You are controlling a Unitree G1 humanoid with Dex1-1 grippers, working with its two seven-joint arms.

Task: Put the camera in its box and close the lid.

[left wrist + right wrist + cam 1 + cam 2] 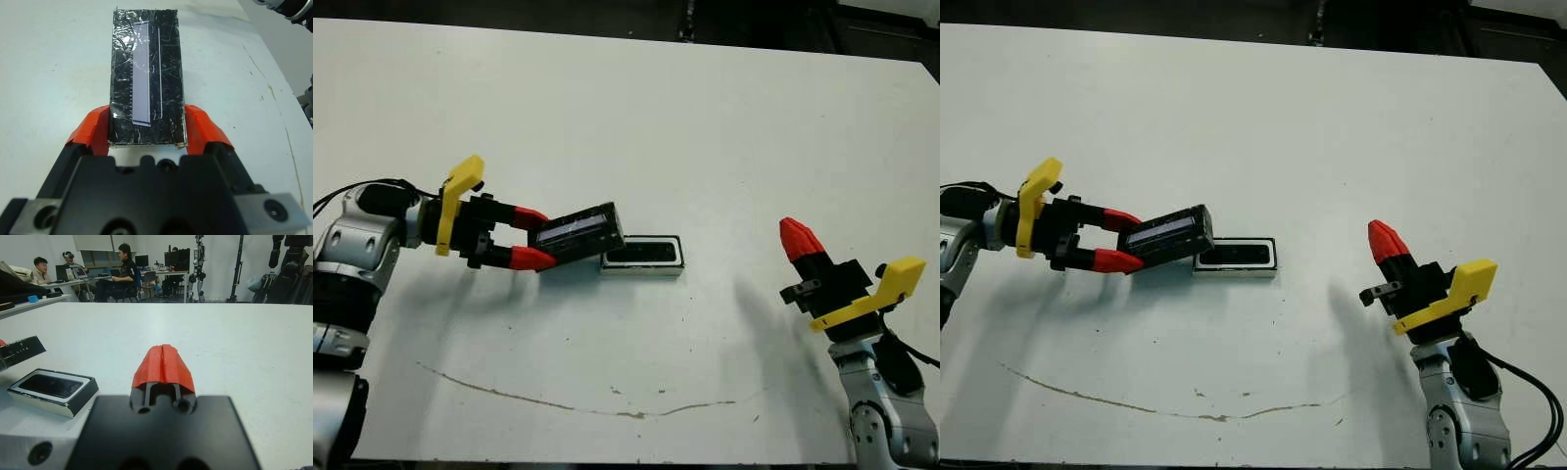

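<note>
White table (705, 117), mid-area: box (643, 256) lies with camera (50, 385) already inside. Left tool (530, 238) pinches lid (578, 233), tilted, near the box's left end, long axes nearly aligned. Right tool (795, 238) pressed together, well apart.

Lid (146, 78) hides the table below it in the left wrist view; its far end covers the box (643, 255) near corner. Left arm (357, 255) cut off at picture edge. Background people (122, 269) small but can be made out.
</note>
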